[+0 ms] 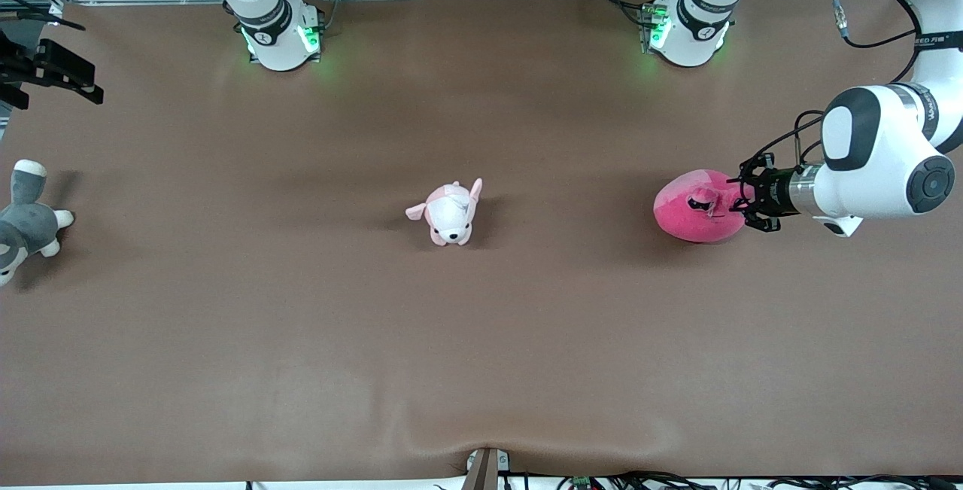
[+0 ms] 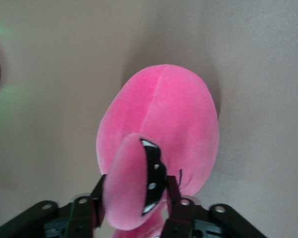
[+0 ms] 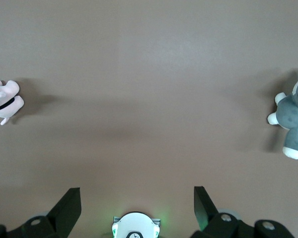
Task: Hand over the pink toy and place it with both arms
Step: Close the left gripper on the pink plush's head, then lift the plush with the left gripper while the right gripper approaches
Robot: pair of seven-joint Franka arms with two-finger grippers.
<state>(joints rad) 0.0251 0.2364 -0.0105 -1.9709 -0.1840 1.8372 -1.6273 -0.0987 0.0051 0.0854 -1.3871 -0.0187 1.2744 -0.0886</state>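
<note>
A: Puppy plush [image 1: 450, 214], pale pink and white, lies closest to the front camera of the three toys, mid-table, well apart from everything else.

B: Noted. Now by size, biggest first?

A: Table [image 1: 481, 354], brown cloth across the whole top, a slight ripple at the edge nearest the camera. Left arm [image 1: 880, 151] reaches in low from the table's left-arm end. Right arm [image 1: 259, 1]: only its black gripper fingers show at the upper left of the front view; it waits.

B: Grippers?

A: Left gripper [image 1: 741, 204] sits low at the pink toy [image 1: 696, 208], its fingers [image 2: 175, 196] pinching a floppy part of the plush between them; the left wrist view shows that pinched lobe with its black eye marking squeezed between the two black pads. Right gripper [image 3: 137, 208] hangs high over the right arm's end of the table, fingers spread wide, nothing in them.

B: Pink toy's place?

A: On the cloth toward the left arm's end, about level with the puppy, body resting on the table.

B: Anything else?

A: Grey-and-white plush animal [image 1: 22, 223] at the right arm's edge of the table, partly cut off in the front view
</note>
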